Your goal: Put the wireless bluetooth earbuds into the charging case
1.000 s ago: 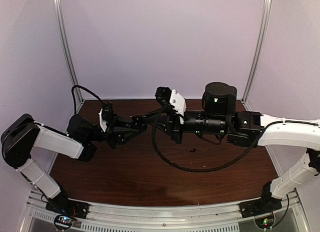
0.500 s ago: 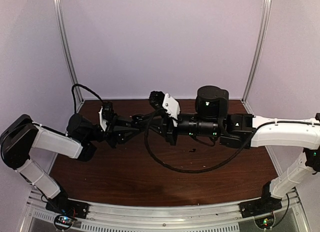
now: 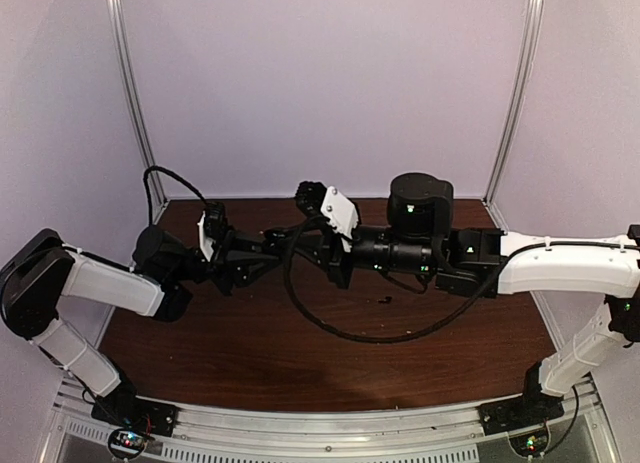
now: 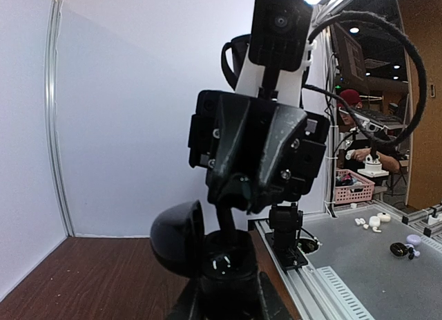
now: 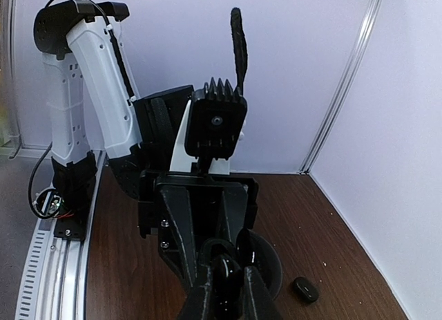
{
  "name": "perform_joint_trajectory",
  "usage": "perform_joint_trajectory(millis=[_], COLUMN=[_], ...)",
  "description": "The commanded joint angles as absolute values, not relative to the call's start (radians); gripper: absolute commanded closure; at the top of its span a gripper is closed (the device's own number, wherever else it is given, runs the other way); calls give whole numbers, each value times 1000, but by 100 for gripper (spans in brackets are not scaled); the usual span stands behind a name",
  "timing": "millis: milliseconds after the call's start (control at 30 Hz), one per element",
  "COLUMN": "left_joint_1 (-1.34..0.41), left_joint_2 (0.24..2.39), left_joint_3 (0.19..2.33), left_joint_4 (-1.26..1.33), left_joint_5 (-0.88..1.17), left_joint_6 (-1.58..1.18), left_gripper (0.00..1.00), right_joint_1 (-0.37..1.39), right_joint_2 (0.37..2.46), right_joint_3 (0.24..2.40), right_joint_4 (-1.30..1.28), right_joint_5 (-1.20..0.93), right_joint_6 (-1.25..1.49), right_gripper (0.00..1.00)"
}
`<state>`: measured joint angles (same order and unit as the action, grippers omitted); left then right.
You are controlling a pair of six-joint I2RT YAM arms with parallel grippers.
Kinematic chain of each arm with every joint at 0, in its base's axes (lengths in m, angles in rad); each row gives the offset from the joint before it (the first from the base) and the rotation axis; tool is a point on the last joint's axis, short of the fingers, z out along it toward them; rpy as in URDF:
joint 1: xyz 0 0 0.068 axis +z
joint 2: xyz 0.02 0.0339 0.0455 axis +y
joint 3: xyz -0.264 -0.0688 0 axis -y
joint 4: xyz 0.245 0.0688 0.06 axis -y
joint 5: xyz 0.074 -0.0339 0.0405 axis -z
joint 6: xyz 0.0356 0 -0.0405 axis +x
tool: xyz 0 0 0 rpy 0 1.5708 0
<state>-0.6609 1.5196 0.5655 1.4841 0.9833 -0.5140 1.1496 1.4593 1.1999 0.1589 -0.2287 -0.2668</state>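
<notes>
The charging case (image 4: 224, 261) is a small black shell with its lid (image 4: 176, 237) swung open to the left. My left gripper (image 4: 224, 296) is shut on its body and holds it above the table. My right gripper (image 5: 224, 292) is shut on one black earbud (image 5: 223, 269), right at the case's (image 5: 266, 261) open mouth. In the left wrist view its fingers (image 4: 226, 220) reach down into the case. A second earbud (image 5: 304, 289) lies on the table beside the case. In the top view the left gripper (image 3: 278, 245) and right gripper (image 3: 305, 245) meet tip to tip.
The dark wooden table (image 3: 250, 353) has purple walls at the back and sides. A black cable (image 3: 330, 323) loops under the right arm. Small dark specks (image 3: 383, 301) lie on the wood below it. A metal rail (image 3: 320, 428) runs along the near edge.
My right arm has slid left, bringing its gripper and the earbud up to the case. The left arm and the case have stayed put.
</notes>
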Motion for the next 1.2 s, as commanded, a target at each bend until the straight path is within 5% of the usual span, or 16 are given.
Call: perform_joint_trajectory(millis=[0,467,1167], left_joint_1=[-665,-665,-664], left_joint_2=[1495,1500,1479], left_joint_3=[593,604,588], left_joint_4=[1491,1483,1383], left_joint_5=[974,973,910], left_joint_6=[-497,-503,-436], left_gripper=[100,100,100], right_joint_1=[1152,1152,1147], right_joint_2=[1476,1503,1430], right_joint_3=[1221,1225,1202], right_joint_4=[141,119,140], right_joint_5=[-200,-267,-215], right_joint_6=[-288,-302,-271], right_gripper=[86,83,47])
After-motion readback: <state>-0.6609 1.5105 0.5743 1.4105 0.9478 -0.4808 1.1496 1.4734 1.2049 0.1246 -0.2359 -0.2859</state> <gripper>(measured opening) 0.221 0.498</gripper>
